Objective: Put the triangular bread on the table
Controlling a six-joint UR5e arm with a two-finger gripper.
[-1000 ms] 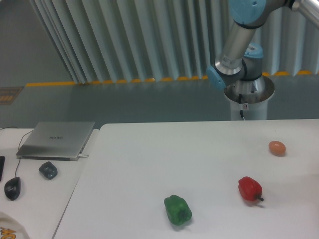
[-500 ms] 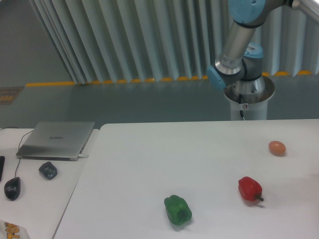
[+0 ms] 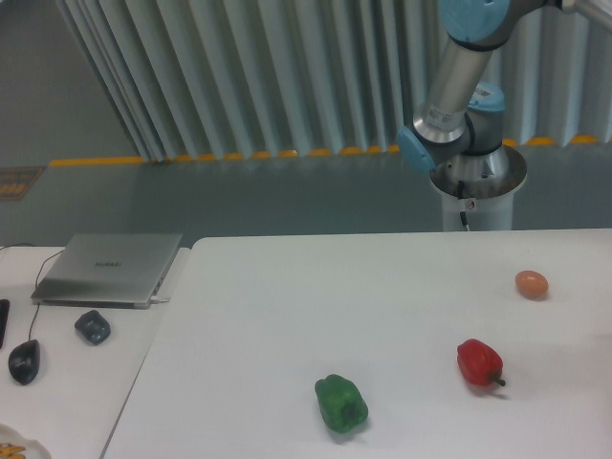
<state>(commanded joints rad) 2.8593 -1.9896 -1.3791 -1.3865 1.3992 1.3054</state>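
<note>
Notably, the triangular bread was nowhere in sight; the table (image 3: 287,296) bore only a green pepper (image 3: 341,403), a red pepper (image 3: 479,362) and a small orange-brown egg (image 3: 532,283). The arm (image 3: 459,86) ran out of frame above, so the jaws went unseen and their opening could not be told. Judged: bread light, soft, crushable; best held gently across its flat faces.

Silver arm (image 3: 457,72), light-blue joint caps, grey base
</note>
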